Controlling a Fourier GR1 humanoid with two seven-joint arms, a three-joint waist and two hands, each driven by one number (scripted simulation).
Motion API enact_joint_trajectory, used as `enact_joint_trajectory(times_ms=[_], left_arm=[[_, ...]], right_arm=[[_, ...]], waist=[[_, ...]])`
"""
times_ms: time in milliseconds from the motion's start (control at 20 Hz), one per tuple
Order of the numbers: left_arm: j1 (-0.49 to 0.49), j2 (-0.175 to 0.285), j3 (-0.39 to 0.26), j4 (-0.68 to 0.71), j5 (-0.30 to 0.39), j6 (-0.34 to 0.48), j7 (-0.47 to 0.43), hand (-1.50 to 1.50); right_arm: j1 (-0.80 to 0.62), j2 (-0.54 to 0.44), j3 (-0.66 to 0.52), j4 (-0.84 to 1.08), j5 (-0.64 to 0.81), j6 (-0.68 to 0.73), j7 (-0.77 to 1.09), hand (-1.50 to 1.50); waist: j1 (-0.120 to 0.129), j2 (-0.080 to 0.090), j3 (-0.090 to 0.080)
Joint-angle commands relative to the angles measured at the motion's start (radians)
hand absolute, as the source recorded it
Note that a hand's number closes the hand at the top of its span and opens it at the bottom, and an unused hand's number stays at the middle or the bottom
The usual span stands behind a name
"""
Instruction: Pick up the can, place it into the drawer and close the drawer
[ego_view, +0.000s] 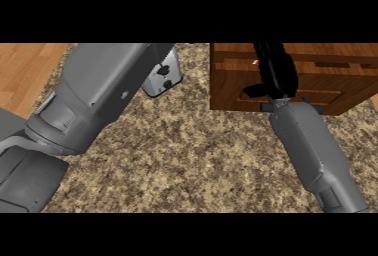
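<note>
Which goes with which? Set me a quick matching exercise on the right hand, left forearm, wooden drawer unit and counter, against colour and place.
Things:
1. right hand
2. left forearm
3. drawer unit
4. counter

Colour and place:
A. speckled beige and brown, across the middle
B. black, over the wooden unit
C. grey, at the view's left
D. brown wood, upper right

Pairs: 1-B; 2-C; 3-D; 4-A

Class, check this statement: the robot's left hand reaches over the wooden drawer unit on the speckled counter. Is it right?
No, the side is wrong. The head view shows the right hand reaching over the wooden drawer unit on the speckled counter.
</note>
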Motion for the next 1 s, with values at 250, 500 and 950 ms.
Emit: enact_joint_trajectory(times_ms=[250, 500, 950], left_arm=[[0.086, 0.056, -0.013, -0.135, -0.013, -0.029, 0.063, -1.50], [0.127, 0.081, -0.029, -0.212, -0.027, -0.015, 0.101, -1.50], [0.218, 0.150, -0.048, -0.343, -0.038, -0.051, 0.146, -1.50]], right_arm=[[-0.222, -0.028, -0.093, 0.310, 0.028, -0.176, -0.041, -1.50], [-0.329, -0.032, -0.116, 0.411, 0.041, -0.187, -0.015, -1.50], [-0.413, -0.022, -0.173, 0.478, -0.012, -0.200, -0.069, -1.50]], waist=[[0.047, 0.006, 0.000], [0.064, 0.007, 0.000], [0.080, 0.009, 0.001]])
